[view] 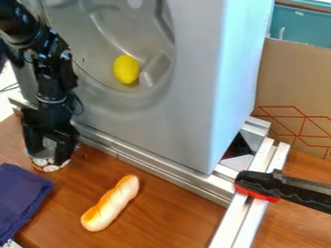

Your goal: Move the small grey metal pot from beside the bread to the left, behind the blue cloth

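Note:
My gripper hangs at the left, low over the brown table, in front of the grey machine-like housing. Right at its lower end is a small rounded object with white and brown patches, partly hidden by the gripper; whether it is held cannot be made out. To the right and nearer the camera, a long bread roll lies slantwise on the wood. A yellow lemon-like object rests in the round hollow of the grey housing, above and to the right of the gripper.
A folded dark blue cloth lies at the left edge. Metal rails run along the housing's foot and meet another pair at the right. A black and red clamp sits across those, with a cardboard panel behind.

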### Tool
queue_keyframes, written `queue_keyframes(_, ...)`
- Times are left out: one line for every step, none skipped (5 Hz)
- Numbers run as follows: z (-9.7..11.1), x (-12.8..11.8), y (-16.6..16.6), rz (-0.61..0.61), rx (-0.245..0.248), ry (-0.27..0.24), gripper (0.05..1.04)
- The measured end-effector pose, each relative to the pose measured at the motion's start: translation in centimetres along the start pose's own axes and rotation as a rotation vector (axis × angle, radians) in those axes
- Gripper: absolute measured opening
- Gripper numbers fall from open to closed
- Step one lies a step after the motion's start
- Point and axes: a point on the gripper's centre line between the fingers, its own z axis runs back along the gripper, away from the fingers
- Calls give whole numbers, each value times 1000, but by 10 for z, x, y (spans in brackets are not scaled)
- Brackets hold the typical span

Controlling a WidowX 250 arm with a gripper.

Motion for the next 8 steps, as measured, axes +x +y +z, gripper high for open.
queue_keyframes(-2, 1, 9, 14, 12, 9, 1001)
queue_keyframes(-1, 1, 10, 17, 12, 4, 1001)
queue_keyframes(0, -7, 6, 16, -10, -1, 1001)
queue_keyframes(7, -25, -4, 13, -33, -6, 1001)
queue_keyframes(36, -45, -8, 90, 28, -55, 1001)
queue_keyframes(50, -64, -20, 77, 26, -57, 1001)
queue_keyframes(64, -86, -43, -5, -81, -39, 1001)
queue_keyframes(76, -94, -70, -82, -189, -73, 1001)
